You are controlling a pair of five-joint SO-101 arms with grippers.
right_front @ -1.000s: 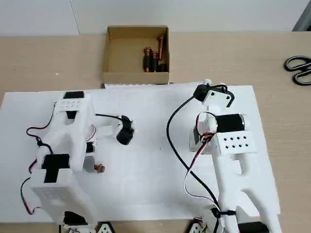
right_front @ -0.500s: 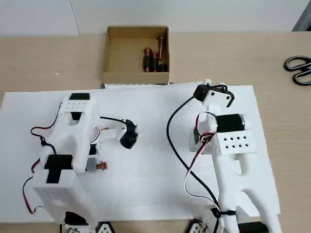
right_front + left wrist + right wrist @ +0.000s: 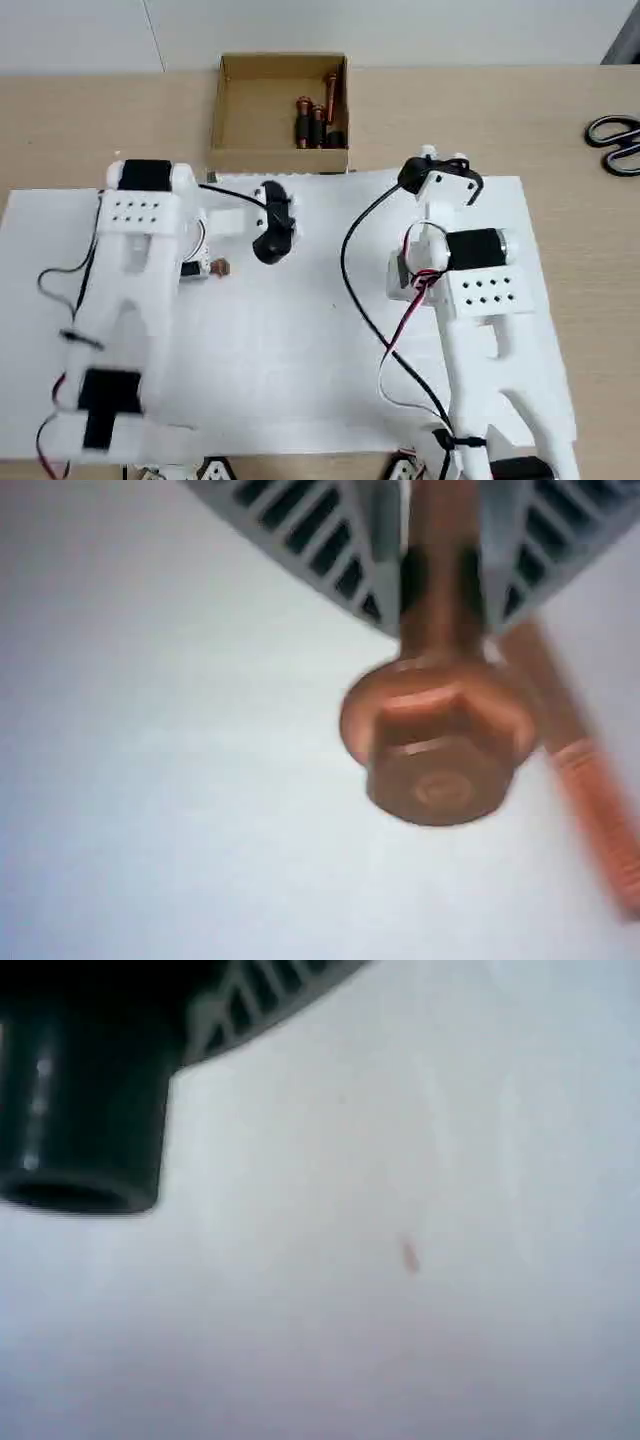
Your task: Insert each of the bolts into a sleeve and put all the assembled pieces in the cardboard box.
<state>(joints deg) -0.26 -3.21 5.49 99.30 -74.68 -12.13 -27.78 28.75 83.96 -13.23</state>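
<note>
Since a second ago the left arm has swung forward toward the cardboard box [image 3: 280,158], carrying its load a short way over the sheet to a spot still short of the box's front wall. The right arm has edged slightly closer to the box as well.

The left gripper [image 3: 440,575] is closed tight on a copper bolt [image 3: 435,750]. The ribbed grey jaws pinch the shank from both sides and the hex head sticks out free beyond them. Just beside the head, a threaded copper shank [image 3: 585,800] runs off at an angle; whether it touches the held bolt cannot be told. From above, this bolt sits over the white sheet [image 3: 300,360], in front of the box and a little off its left front corner.

The right gripper [image 3: 170,1030] holds a black sleeve [image 3: 80,1110] against its one ribbed finger [image 3: 265,995] that shows. The sleeve's open end points away from the jaw, above the sheet. This arm stands in front of the box, off its right front corner and farther from it than the left gripper is.

Inside the box, the assembled pieces [image 3: 315,120] lie together against its right wall. The box stands on the wooden table [image 3: 520,110], just past the sheet's far edge. Scissors [image 3: 615,143] lie well apart from the box, far off its right side.
</note>
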